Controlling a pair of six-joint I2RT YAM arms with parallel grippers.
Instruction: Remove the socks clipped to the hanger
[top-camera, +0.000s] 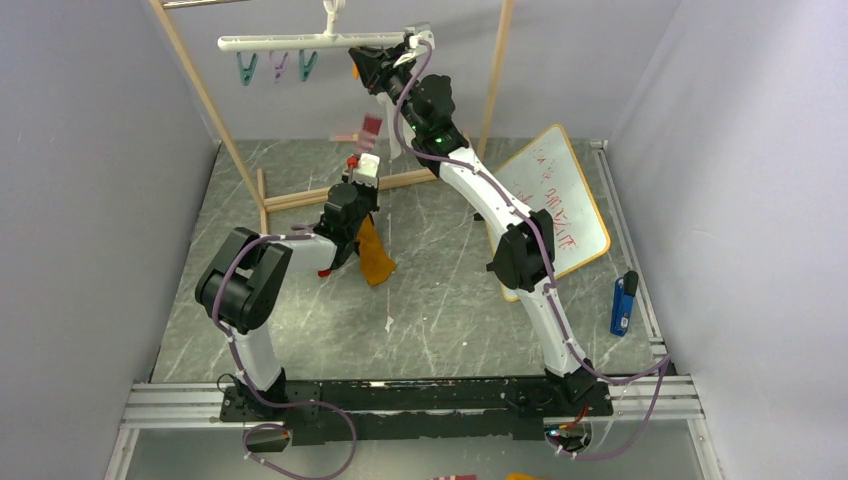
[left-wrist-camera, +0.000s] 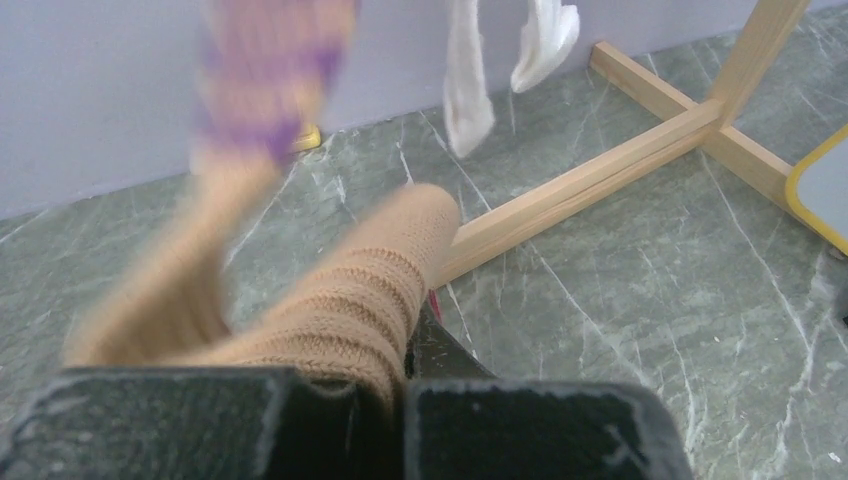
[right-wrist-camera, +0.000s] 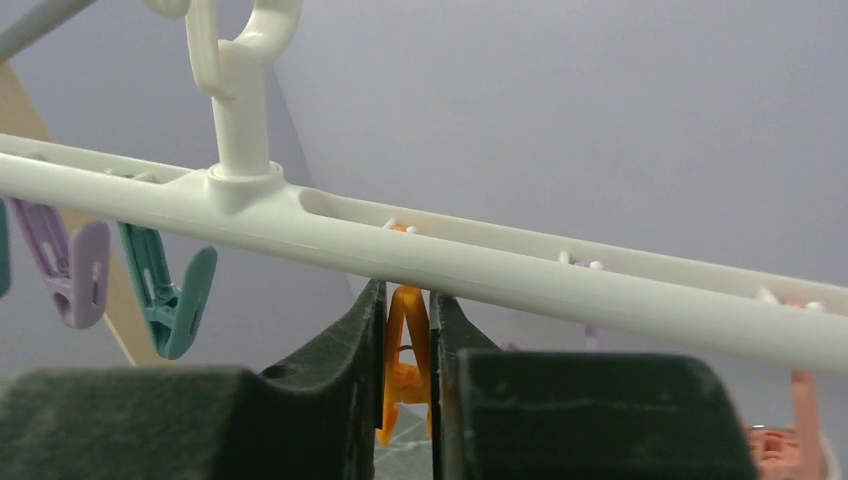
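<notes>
Far L, top view: wooden rack (top-camera: 215, 110) w/ the hanger (top-camera: 290, 43) hung high on it, bar running L to R. Under the bar's L half three clips hang bare: teal clip (top-camera: 246, 68), purple clip (top-camera: 279, 65), second teal clip (top-camera: 308, 65).

Lower down, a bit R: left fingers (top-camera: 365, 180) are closed on the beige sock (left-wrist-camera: 370, 300) with purple stripes, which is off the hanger. L wrist cam shows the ribbed knit pinched betw. the two fingers, rounded end sticking out above the counter (left-wrist-camera: 650, 330). In top view the rest of it swings up beyond the L gripper. Blurred striped shape (left-wrist-camera: 270, 70) in the wrist view is that same part of the sock.

Centre: hook (right-wrist-camera: 240, 60) rises from the bar. Just R of it the right fingers (top-camera: 362, 62) are up at the bar's underside, clamped on the orange clip (right-wrist-camera: 405, 350), one finger each side, touching it.

Further R: white socks (left-wrist-camera: 465, 80), two, hang above the rack's base rail, tops out of frame. Pink clip (right-wrist-camera: 800, 420) sits further along the bar. Whiteboard (top-camera: 560, 210) w/ yellow rim lies on the counter under the R arm. Blue object (top-camera: 622, 303) lies nr the R edge.
</notes>
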